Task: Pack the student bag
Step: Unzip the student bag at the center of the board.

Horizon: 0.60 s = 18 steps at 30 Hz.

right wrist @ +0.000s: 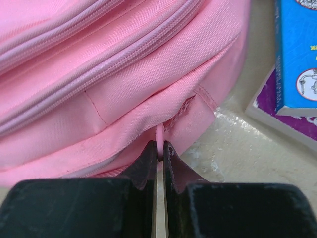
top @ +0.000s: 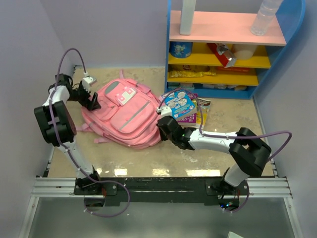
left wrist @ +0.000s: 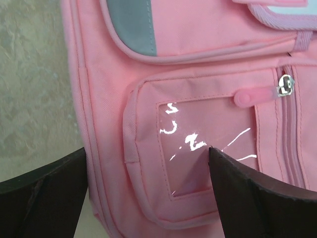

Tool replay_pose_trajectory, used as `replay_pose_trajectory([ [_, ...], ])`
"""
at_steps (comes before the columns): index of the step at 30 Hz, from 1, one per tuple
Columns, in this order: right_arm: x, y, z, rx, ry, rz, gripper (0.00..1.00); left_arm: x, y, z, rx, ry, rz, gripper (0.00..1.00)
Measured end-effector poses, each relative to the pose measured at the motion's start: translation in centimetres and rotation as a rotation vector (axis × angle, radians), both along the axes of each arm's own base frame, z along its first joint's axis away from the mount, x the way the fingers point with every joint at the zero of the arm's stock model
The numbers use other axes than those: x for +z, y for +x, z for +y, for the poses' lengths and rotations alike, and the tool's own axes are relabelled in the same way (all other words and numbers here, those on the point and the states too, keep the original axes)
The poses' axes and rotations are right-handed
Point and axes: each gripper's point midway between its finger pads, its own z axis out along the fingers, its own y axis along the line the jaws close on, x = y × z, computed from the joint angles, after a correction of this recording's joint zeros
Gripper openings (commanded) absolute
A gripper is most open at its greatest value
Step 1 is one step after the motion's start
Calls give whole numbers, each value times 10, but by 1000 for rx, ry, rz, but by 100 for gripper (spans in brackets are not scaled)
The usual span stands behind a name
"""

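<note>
At the far left, the left gripper [top: 92, 100] hangs over the left side of the student bag [top: 130, 118], released, with its dark fingers [left wrist: 44, 198] spread wide. In its wrist view one finger lies over the edge between the bag and the surface [left wrist: 34, 74]. The other lies over a flat pocket with a clear plastic window [left wrist: 208, 144]. Neither finger visibly touches the fabric. Above that pocket sits a grey panel [left wrist: 136, 25], and to its right a silver zipper pull [left wrist: 284, 85] hangs at the head of a zipper line.

The student bag lies flat on the beige speckled surface, left of centre and front side up. Its grey-and-white patch [top: 119, 92] is turned toward the far wall, and its pink straps trail off toward the left arm. It fills most of both wrist views.

At the bag's right edge, the right gripper [top: 160, 120] is clenched on a thin pink tab [right wrist: 159, 135]. The tab sticks out from the seam at the bag's lower rim, and the two fingers are pressed nearly together around it.

Just right of the bag, a blue book [top: 179, 104] lies on top of a purple one [right wrist: 292, 124], both flat on the surface. Behind them, at the back right, stands a shelf unit [top: 223, 49] with a blue frame, a pink top board and yellow shelves holding packets. A clear bottle [top: 262, 17] stands on the top board.
</note>
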Motion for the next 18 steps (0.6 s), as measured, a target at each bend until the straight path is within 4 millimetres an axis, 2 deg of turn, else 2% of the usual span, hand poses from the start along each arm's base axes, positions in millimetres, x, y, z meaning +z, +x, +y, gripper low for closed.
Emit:
replay_pose_trajectory([
  [3,-3,10,-6,-10,-25,-5,0,6,-26,8,-1,20,4,100],
  [6,-5,11,-5,5,-30,-6,0,21,-40,14,-4,23,23,100],
  [9,-5,11,-2,19,-27,-9,0,55,-42,12,-41,16,14,100],
  [11,-4,11,0,26,-18,-11,0,93,-40,-1,-95,8,-59,100],
  [13,-2,11,3,39,-7,-13,0,129,-44,-31,-179,15,-146,100],
  [15,-1,11,6,47,4,-16,0,156,-55,-83,-308,8,-216,100],
  [16,0,11,7,51,8,-16,0,163,-60,-107,-367,-7,-240,100],
  [17,0,11,8,55,12,-16,0,168,-69,-141,-454,-36,-259,100],
  [18,1,11,9,59,15,-16,0,166,-75,-162,-507,-62,-253,100],
])
